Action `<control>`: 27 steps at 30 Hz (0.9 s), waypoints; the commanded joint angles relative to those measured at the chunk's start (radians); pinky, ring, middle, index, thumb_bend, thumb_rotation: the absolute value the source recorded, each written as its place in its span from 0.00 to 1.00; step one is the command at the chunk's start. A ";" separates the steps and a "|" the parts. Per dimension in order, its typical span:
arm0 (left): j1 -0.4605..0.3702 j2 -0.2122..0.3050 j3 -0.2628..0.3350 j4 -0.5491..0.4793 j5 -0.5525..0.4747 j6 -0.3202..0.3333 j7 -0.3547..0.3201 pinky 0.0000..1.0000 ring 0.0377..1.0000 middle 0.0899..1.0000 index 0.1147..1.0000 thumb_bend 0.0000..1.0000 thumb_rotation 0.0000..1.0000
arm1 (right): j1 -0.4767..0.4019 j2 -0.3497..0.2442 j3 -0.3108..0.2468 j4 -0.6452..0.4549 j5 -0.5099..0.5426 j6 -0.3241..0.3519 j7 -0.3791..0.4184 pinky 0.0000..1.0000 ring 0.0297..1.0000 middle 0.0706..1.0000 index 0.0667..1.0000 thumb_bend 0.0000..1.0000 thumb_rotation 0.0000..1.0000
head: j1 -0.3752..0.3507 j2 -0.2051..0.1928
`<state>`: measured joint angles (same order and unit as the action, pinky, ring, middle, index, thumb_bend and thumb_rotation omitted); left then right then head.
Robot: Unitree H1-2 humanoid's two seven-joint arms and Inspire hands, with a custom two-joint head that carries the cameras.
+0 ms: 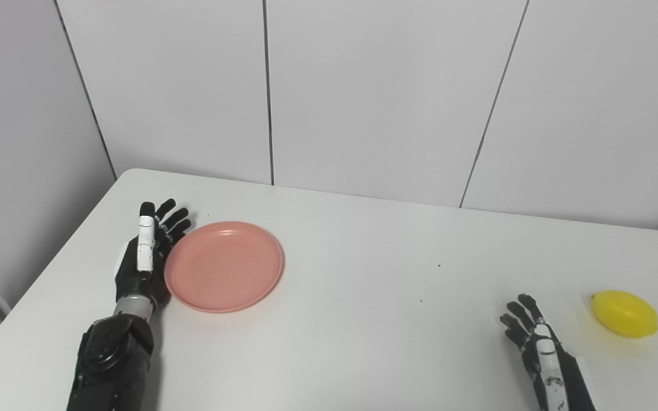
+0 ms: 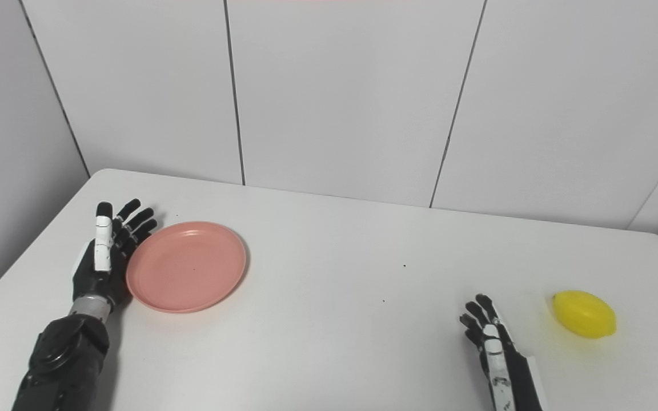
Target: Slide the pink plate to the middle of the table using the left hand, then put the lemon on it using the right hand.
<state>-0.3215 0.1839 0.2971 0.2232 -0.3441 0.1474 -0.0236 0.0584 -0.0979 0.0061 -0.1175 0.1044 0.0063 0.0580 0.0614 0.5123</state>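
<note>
A pink plate [image 1: 223, 266] lies flat on the left part of the white table [image 1: 363, 274]. My left hand [image 1: 146, 251] stands on edge against the plate's left rim, fingers straight and apart, holding nothing. A yellow lemon [image 1: 624, 313] rests near the table's right edge. My right hand [image 1: 534, 342] is low at the front right, a short way left of the lemon and not touching it, fingers spread and empty.
Grey wall panels [image 1: 363, 97] rise just behind the table's far edge. The table's left edge runs close to my left forearm [image 1: 113, 359]. Two tiny dark specks [image 1: 438, 265] mark the tabletop between plate and lemon.
</note>
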 commanded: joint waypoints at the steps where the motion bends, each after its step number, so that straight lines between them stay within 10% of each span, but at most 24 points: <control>1: -0.019 -0.005 -0.005 -0.017 -0.001 0.019 0.007 0.91 0.85 0.82 0.82 0.88 0.89 | 0.019 0.023 0.031 0.002 0.007 0.055 0.022 0.91 0.87 0.89 0.91 0.57 1.00 | 0.000 0.001; 27: -0.037 -0.110 -0.033 -0.005 0.013 0.030 0.057 0.89 0.86 0.84 0.82 0.89 0.88 | 0.016 0.030 0.045 0.002 -0.001 0.059 0.022 0.90 0.87 0.88 0.91 0.62 1.00 | -0.018 0.004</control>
<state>-0.3434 0.0899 0.2657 0.2035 -0.3395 0.1793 0.0140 0.0583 -0.0910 0.0146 -0.1224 0.0986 0.0141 0.0492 0.0430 0.5154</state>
